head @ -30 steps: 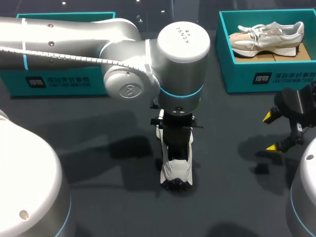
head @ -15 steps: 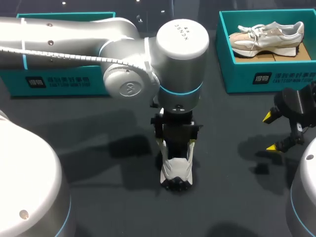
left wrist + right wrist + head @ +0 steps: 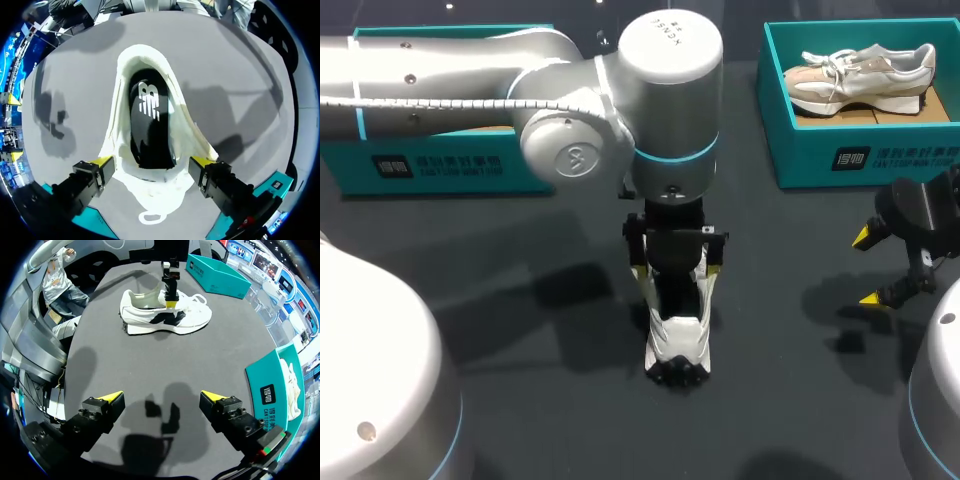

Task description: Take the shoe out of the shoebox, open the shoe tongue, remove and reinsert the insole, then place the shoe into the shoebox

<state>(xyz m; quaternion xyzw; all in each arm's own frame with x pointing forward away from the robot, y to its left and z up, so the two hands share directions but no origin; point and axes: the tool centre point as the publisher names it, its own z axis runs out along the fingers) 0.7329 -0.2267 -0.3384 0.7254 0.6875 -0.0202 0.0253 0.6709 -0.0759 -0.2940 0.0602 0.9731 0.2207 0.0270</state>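
Observation:
A white shoe (image 3: 677, 340) with a dark sole stands upright on the dark table (image 3: 520, 330), mid-table. My left gripper (image 3: 676, 272) hangs over its heel end, open. In the left wrist view the left gripper (image 3: 151, 161) has one yellow fingertip on each side of the shoe's white collar (image 3: 120, 100), just inside it. The black insole (image 3: 150, 125) lies flat inside. The right gripper (image 3: 867, 267) stands open at the table's right with nothing in it. From the right wrist view the shoe (image 3: 165, 315) is far ahead of the right gripper (image 3: 162, 397).
A teal shoebox (image 3: 860, 150) at the back right holds a second, beige and white shoe (image 3: 860, 72). Another teal box (image 3: 440, 165) stands at the back left, mostly hidden behind my left arm. Bare tabletop lies between the shoe and the right gripper.
My left gripper has gone from nearly shut inside the shoe's opening to wide open, its fingers now pushing the collar apart from inside. The left arm drew back slightly. The right arm kept still.

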